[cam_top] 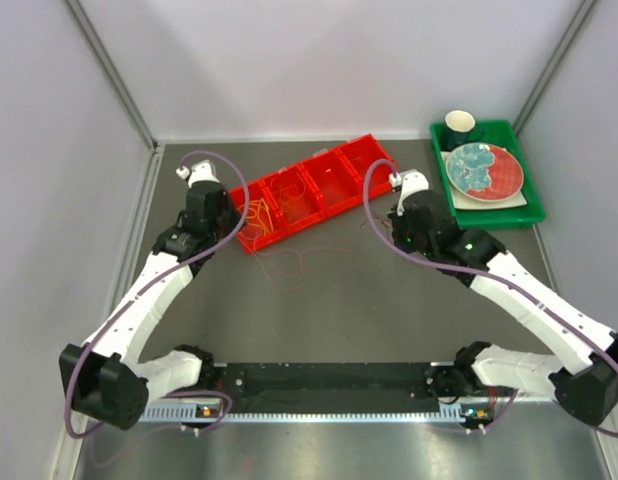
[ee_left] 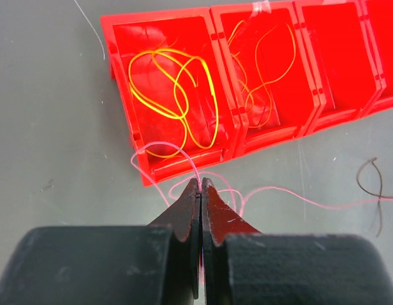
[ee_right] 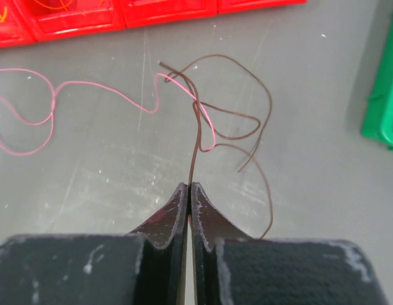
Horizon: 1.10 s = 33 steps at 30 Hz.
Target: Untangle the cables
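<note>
Pinched shut, left fingers (ee_left: 186, 213) grip the pink cable (ee_left: 292, 194) before a red tray (ee_left: 223, 76) of yellow and orange loops (ee_left: 184, 89), while the closed right fingers (ee_right: 174, 213) clamp a dark cable (ee_right: 195, 146) tangled with it on the worktop (ee_right: 88, 165), the crossing order unclear.

No legible text, labels or numbers visible.
</note>
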Available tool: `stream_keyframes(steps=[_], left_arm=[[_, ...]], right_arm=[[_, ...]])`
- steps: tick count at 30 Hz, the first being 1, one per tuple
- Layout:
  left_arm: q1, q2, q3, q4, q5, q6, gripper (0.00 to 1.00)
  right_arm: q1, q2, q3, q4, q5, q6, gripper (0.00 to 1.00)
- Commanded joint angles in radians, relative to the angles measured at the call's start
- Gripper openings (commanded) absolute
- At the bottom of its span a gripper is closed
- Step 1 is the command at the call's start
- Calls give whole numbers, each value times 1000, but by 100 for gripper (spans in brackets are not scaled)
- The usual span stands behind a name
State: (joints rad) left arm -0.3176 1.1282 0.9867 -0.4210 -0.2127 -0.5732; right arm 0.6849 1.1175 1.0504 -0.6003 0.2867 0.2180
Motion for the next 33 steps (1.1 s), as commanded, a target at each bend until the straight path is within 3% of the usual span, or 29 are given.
stream_keyframes(steps=[1, 3, 6, 12, 14, 16, 18, 20, 23, 27, 29, 33], left_arm=[[14, 8, -43, 42, 33, 9, 0], [14, 30, -66, 82, 67, 12, 0], [0, 74, -89, 160, 313, 24, 0], [-181, 238, -63, 300, 469, 33, 0], [-247, 310, -45, 327, 499, 29, 25], [-302, 349, -36, 343, 519, 27, 60], [-324, 390, -28, 382, 521, 12, 76], [-350, 422, -22, 413, 521, -10, 84], [-373, 465, -19, 478, 484, -30, 86], [-396, 516, -29, 605, 423, -112, 77], [-403, 527, -28, 642, 363, -111, 75], [-402, 547, 27, 692, 395, -41, 74]], right_arm=[[-2, -68, 100, -127, -4, -2, 0], [-4, -82, 117, -174, -11, 0, 0], [-5, -102, 140, -205, -49, 4, 0], [-7, -114, 51, -119, -122, 63, 0], [-10, -104, 27, -82, -135, 83, 0], [-19, -81, 20, -50, -161, 110, 0], [-21, -64, 23, -38, -173, 136, 0], [-27, -45, 31, -29, -178, 152, 0], [-59, -39, 42, -36, -198, 169, 0], [-126, -51, 22, -30, -283, 185, 0], [-154, -58, 10, -21, -336, 188, 0], [-159, -61, 3, -24, -397, 173, 0]])
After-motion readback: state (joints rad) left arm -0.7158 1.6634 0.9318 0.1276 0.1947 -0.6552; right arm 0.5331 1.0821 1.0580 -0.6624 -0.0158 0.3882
